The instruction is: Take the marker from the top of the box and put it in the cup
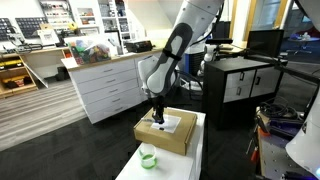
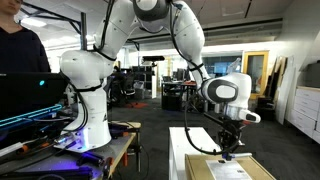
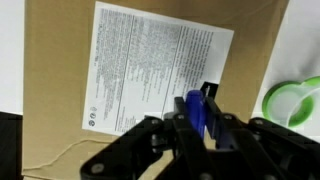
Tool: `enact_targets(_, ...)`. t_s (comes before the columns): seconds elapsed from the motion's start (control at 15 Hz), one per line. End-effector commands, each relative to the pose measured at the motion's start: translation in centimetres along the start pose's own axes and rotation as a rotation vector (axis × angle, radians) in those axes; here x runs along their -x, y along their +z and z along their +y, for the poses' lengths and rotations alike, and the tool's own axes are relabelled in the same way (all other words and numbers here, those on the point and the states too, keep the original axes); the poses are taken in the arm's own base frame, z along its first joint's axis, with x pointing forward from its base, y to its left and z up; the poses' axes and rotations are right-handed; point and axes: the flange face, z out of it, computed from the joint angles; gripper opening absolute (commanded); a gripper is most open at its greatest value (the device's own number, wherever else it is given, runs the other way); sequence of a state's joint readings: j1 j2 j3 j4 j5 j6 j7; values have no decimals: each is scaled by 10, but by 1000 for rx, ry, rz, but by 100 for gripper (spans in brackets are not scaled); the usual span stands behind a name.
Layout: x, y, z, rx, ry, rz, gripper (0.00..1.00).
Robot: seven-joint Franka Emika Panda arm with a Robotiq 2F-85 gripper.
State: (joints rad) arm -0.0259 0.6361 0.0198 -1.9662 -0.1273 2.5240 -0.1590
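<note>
The tan cardboard box point(image 1: 165, 131) with a white label point(image 3: 150, 65) lies on the white table; it also shows in an exterior view point(image 2: 228, 171). My gripper point(image 3: 196, 118) hangs just above the box top, in both exterior views point(image 1: 157, 116) point(image 2: 228, 152). Its fingers are shut on the dark blue marker point(image 3: 195, 108), which stands between them over the label's lower right corner. The light-green cup point(image 1: 148, 158) stands on the table in front of the box; its rim shows at the right edge of the wrist view point(image 3: 296, 98).
The white table point(image 1: 200, 150) is narrow, with dark floor on either side. White drawers point(image 1: 105, 85) and a black cabinet point(image 1: 240, 85) stand behind. My base point(image 2: 90, 100) and a person at a desk point(image 2: 20, 50) are to one side.
</note>
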Motion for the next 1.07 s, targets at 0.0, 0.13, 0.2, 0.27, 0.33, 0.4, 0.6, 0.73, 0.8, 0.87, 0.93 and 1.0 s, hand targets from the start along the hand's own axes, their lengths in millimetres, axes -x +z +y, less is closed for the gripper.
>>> enact_targets(0.0, -7, -37, -10, -7, -21, -24, 7)
enact_targets(0.13, -10, -47, -22, -19, -41, -48, 7)
enact_targets(0.2, -11, -49, -29, -22, -48, -64, 7)
enact_targets(0.27, -12, -50, -39, -27, -51, -79, 7)
enact_targets(0.33, -11, -50, -50, -33, -59, -92, 7)
enact_targets(0.4, -12, -50, -63, -43, -61, -110, 7)
enact_targets(0.6, -13, -46, -104, -61, -77, -175, 7)
enact_targets(0.73, -15, -51, -128, -50, -89, -220, 7)
enact_targets(0.8, -17, -56, -137, -40, -96, -245, 7)
enact_targets(0.87, -19, -62, -149, -21, -102, -272, 7)
enact_targets(0.93, -21, -69, -158, -10, -115, -299, 7)
enact_targets(1.0, -24, -77, -167, 1, -128, -328, 7)
